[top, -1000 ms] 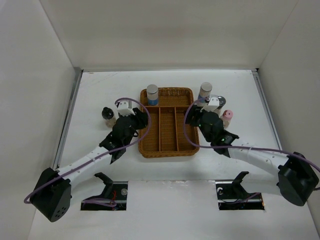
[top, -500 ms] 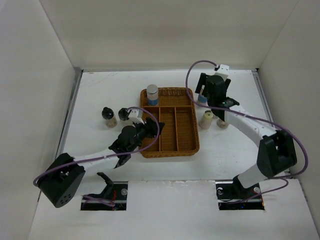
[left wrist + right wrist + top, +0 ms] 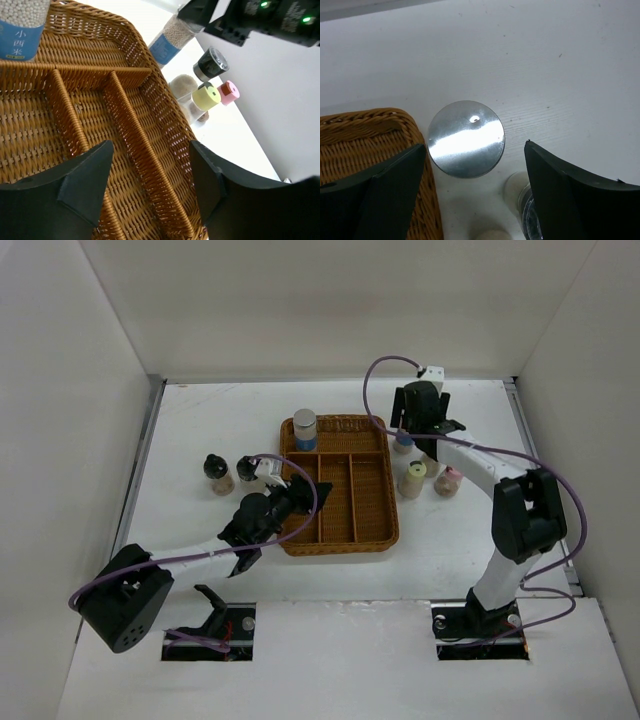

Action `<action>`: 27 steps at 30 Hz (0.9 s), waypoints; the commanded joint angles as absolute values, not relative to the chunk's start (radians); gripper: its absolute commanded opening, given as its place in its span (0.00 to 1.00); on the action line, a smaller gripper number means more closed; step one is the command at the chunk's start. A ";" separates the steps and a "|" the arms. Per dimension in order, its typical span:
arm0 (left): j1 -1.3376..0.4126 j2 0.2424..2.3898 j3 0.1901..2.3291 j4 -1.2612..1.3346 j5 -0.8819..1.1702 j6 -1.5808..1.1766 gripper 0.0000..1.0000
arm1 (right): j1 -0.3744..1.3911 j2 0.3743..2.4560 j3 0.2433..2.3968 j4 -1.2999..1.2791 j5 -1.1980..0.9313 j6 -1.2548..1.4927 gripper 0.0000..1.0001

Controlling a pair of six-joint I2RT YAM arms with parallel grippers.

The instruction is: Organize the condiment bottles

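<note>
Right hand (image 3: 475, 146), fingers apart and empty, hangs directly over the small blue-banded white jar with flat silver cap (image 3: 466, 139), upright on the white counter (image 3: 560, 60) beside the brown wicker tray (image 3: 365, 130). Probably light, rigid, slippery, tippy: pinch its body below the cap. Left hand (image 3: 150, 146) is spread and empty.

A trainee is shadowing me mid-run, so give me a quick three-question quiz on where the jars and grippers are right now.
1. True or false: the blue-banded jar at the far left corner of the tray stands inside it.
2. What sits directly under the open fingers of the right gripper? A) pink-capped jar B) silver-capped jar C) nothing
3. How many jars stand left of the tray, outside it?
Key: 1 true; 2 B; 3 two dark-capped jars.
</note>
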State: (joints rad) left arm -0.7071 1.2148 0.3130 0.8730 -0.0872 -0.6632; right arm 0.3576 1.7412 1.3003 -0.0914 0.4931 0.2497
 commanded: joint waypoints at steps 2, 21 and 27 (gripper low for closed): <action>-0.712 1.212 0.298 0.965 -0.074 -0.670 0.63 | 0.343 1.781 1.359 -0.084 0.457 0.238 0.81; -0.711 1.197 0.287 0.980 -0.087 -0.657 0.68 | 0.467 1.513 1.255 0.210 0.545 0.132 0.42; -0.697 1.198 0.276 1.005 -0.084 -0.657 0.69 | 0.587 1.581 1.321 0.221 0.482 0.158 0.42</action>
State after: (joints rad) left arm -0.7067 1.2190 0.2886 0.9199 -0.0868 -0.6601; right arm 0.5438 1.5490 1.2530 0.1032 0.5114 0.1539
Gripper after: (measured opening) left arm 0.687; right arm 0.675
